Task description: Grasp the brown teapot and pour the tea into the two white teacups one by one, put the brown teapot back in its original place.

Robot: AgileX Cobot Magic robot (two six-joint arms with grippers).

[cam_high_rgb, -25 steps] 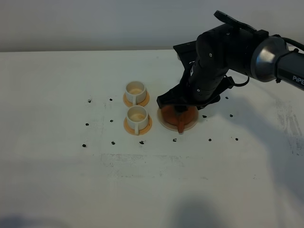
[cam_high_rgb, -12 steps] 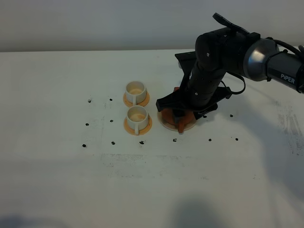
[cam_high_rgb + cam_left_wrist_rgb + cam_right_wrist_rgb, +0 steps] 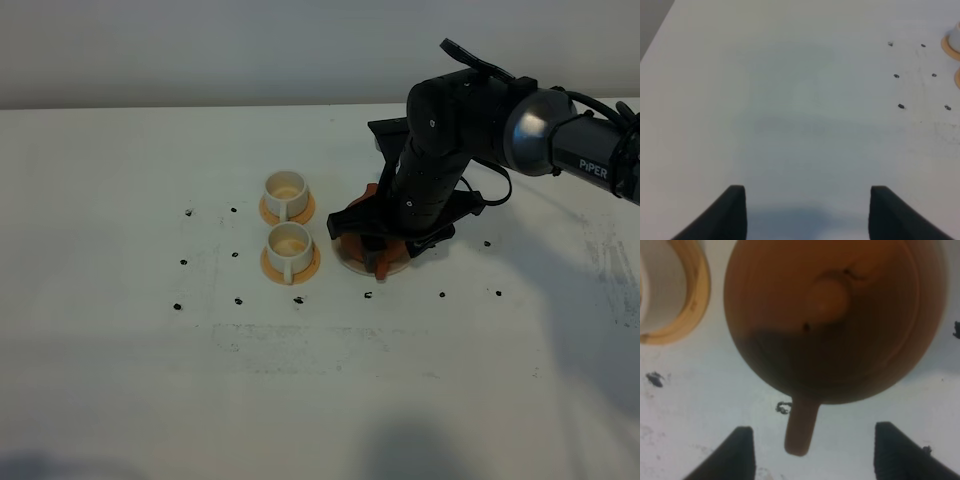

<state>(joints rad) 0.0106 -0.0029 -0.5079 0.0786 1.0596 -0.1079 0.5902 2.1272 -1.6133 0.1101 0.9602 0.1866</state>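
The brown teapot (image 3: pixel 381 264) stands on the cream-white disc coaster (image 3: pixel 349 264), mostly hidden under my right arm (image 3: pixel 435 165). In the right wrist view the teapot (image 3: pixel 830 315) shows from above, with its stubby handle (image 3: pixel 801 427) between the spread fingers of my right gripper (image 3: pixel 814 432). That gripper is open and not touching the handle. The two white teacups (image 3: pixel 285 190) (image 3: pixel 290 243) sit on orange coasters left of the teapot. My left gripper (image 3: pixel 807 210) is open over bare table and is out of the exterior view.
Small black marks (image 3: pixel 184 262) dot the white table (image 3: pixel 320 400) around the cups and teapot. One cup on its orange coaster (image 3: pixel 695 300) lies close beside the teapot in the right wrist view. Orange coaster edges (image 3: pixel 951 46) show at the border of the left wrist view.
My right arm has shifted a little left and lower over the teapot, covering more of it. The teapot, cups and left gripper have stayed in place.
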